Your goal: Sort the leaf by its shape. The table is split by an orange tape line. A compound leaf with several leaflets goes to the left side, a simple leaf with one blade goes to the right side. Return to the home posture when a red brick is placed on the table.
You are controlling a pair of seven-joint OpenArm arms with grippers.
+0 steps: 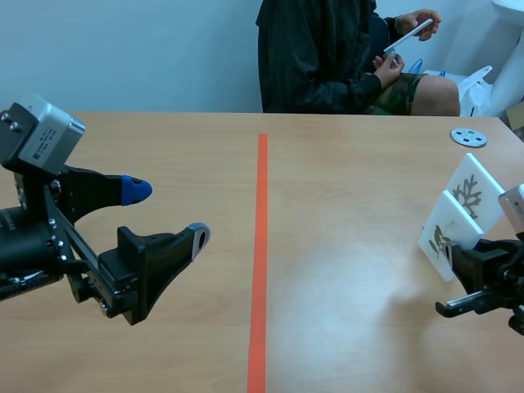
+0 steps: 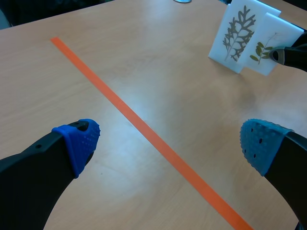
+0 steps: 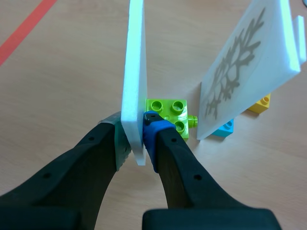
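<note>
Leaf card [image 3: 135,72] upright, clamped between 2 right fingers [image 3: 180,167].

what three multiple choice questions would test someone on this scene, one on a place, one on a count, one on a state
1. On which side of the orange tape line do the leaf cards stand?
A. the robot's left
B. the robot's right
C. across the line

2. How many leaf cards stand on the table?
A. one
B. two
C. four

3. How is the right gripper?
A. open
B. shut on nothing
C. shut on the nearer leaf card

Answers:
1 B: in the scene view, both cards stand to the right of the line.
2 B: the left wrist view shows two white cards side by side.
3 C: in the right wrist view, its pads press on both faces of that card.
</note>
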